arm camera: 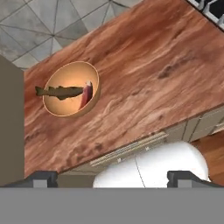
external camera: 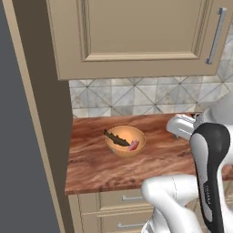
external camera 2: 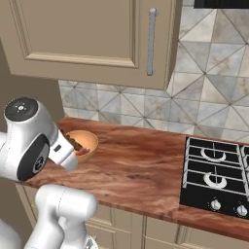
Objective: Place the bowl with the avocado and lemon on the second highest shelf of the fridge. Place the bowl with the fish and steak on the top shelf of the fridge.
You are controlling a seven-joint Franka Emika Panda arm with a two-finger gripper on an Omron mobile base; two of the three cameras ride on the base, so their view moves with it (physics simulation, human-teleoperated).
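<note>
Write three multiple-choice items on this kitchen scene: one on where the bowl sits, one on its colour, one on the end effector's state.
1. The bowl with the fish and steak sits:
A. on the wooden counter
B. on the stove
C. in a drawer

2. The bowl's colour is:
A. pale off-white
B. orange-tan
C. blue

3. The end effector is:
A. shut on the bowl
B. shut on the fish
C. open, holding nothing

Answers:
1 A, the bowl rests on the wood grain near the counter's left end.
2 B, it shows orange-tan in all three views.
3 C, the fingertips stand wide apart in the hand view, away from the bowl.
</note>
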